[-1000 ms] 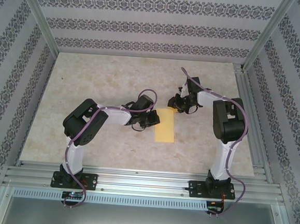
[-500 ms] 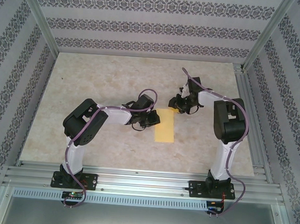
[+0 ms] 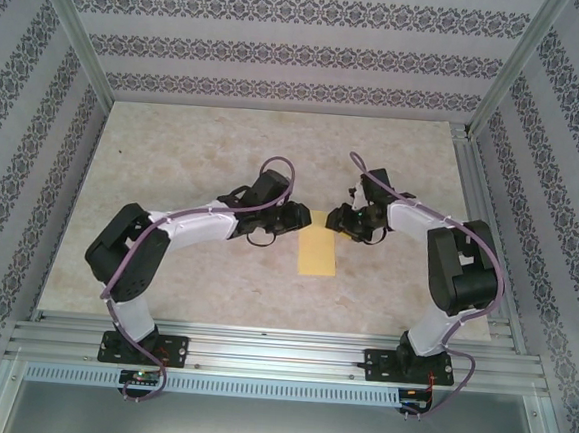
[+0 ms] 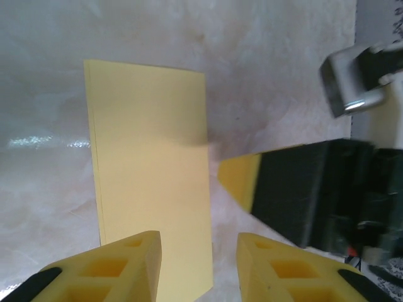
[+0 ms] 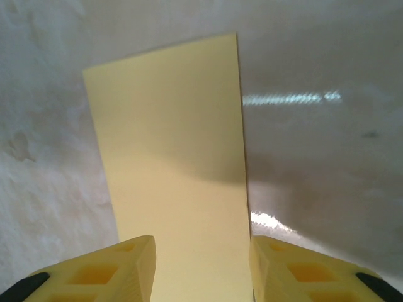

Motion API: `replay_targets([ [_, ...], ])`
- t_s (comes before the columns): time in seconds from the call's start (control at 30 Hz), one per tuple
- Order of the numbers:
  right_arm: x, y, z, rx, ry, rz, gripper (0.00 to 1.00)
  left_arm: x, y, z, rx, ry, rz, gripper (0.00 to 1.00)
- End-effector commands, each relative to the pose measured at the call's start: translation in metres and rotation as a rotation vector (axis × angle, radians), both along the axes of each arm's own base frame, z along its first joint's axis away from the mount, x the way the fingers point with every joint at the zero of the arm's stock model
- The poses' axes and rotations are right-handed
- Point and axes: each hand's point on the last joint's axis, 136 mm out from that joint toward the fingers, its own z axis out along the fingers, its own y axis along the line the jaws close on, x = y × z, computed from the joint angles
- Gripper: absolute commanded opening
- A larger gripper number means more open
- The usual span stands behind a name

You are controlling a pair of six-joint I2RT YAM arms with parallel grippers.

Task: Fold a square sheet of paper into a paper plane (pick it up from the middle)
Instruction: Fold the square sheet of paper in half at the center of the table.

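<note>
The pale marbled table (image 3: 173, 167) is the biggest thing under me, walled in by patterned panels. My left arm (image 3: 189, 224) reaches in from 7 o'clock and my right arm (image 3: 457, 260) from 5 o'clock, and both bend toward the middle of the table.

The square sheet of paper (image 3: 317, 254) lies flat on the table, a little toward 4 o'clock from the centre. It shows as a narrow pale-yellow rectangle, with its long sides running from 12 to 6. In my left wrist view one long edge looks doubled, as if it has layers.

My left gripper (image 3: 291, 220) sits just off the sheet's 11 o'clock corner, and my right gripper (image 3: 335, 220) is over its 1 o'clock corner. The two are near each other across the far short edge.

Both hands are parted about halfway and hold nothing. My left fingers (image 4: 119, 264) have a clear gap, with the paper's edge and bare table showing between them. My right fingers (image 5: 101, 270) straddle the strip, and the paper runs out flat between them toward 12. I cannot tell whether they touch it. One yellow-tipped finger of my right hand shows at 3 o'clock in the left wrist view, just beside the sheet.
</note>
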Motion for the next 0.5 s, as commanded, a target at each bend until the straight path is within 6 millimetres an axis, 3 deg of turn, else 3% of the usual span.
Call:
replay_targets([
  [0.0, 0.003, 0.005, -0.003, -0.028, -0.039, -0.02, 0.45, 0.0, 0.032, -0.008, 0.092, -0.025, 0.053, 0.39],
  [0.33, -0.02, 0.015, -0.013, -0.104, -0.016, 0.001, 0.47, 0.002, 0.07, -0.004, 0.125, -0.047, 0.125, 0.39],
  [0.47, -0.019, 0.011, 0.005, -0.109, -0.093, -0.035, 0.5, 0.0, 0.074, 0.0, 0.128, -0.057, 0.126, 0.4],
])
